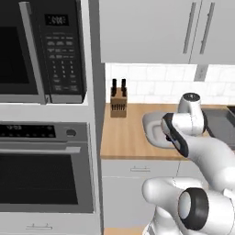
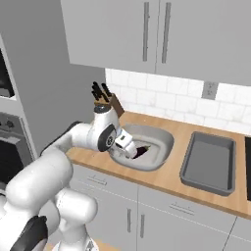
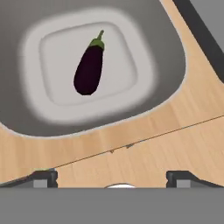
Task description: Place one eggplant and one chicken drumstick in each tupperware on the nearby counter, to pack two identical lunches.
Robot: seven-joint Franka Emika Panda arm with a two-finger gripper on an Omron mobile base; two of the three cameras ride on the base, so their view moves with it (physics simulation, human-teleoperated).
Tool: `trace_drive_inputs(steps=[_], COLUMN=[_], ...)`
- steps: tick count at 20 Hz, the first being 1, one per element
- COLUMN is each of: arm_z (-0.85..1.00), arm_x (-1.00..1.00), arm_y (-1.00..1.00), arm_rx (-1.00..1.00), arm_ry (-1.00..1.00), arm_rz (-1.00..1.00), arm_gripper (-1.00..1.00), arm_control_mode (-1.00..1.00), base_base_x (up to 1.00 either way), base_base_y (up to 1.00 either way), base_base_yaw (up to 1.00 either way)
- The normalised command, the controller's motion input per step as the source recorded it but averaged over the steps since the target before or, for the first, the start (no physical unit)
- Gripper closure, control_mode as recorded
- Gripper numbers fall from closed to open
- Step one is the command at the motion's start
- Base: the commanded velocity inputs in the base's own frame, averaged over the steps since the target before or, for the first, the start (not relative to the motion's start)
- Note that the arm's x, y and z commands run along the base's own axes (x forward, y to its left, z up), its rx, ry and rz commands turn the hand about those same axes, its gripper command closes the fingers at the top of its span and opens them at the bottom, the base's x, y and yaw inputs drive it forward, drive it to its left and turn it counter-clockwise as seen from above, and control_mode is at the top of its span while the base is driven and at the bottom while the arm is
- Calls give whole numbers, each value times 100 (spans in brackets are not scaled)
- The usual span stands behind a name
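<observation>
A dark purple eggplant (image 3: 89,69) with a green stem lies alone on the floor of the light grey, bowl-like tupperware (image 3: 166,52). That tupperware (image 2: 164,142) rests on the wooden counter (image 2: 166,179). My gripper (image 3: 113,178) hangs above the bowl's near rim, open, with nothing between its wide-apart fingertips (image 3: 46,177). From the right base camera, the gripper (image 2: 132,151) points down into the bowl beside the eggplant (image 2: 142,148). The darker rectangular tupperware (image 2: 208,162) sits empty to the right. The chicken drumstick is out of view.
A wooden knife block (image 2: 110,100) stands against the tiled wall behind the bowl. A black stovetop (image 2: 248,166) begins right of the dark tray. Left of the counter (image 1: 121,137) stands a tall unit with a microwave (image 1: 41,50) above an oven (image 1: 43,174).
</observation>
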Motion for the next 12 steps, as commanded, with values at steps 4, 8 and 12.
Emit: trace_drive_inputs(steps=[4,8,12], arm_z=[0,0,0], arm_x=[0,0,0], arm_y=[0,0,0], arm_rx=[0,0,0], arm_ry=[0,0,0], arm_rz=[0,0,0], arm_gripper=[-100,-100,-100], arm_control_mode=[100,100,100], base_base_x=[-100,-47,-6], base_base_y=[56,52,68], base_base_yaw=[37,76,85])
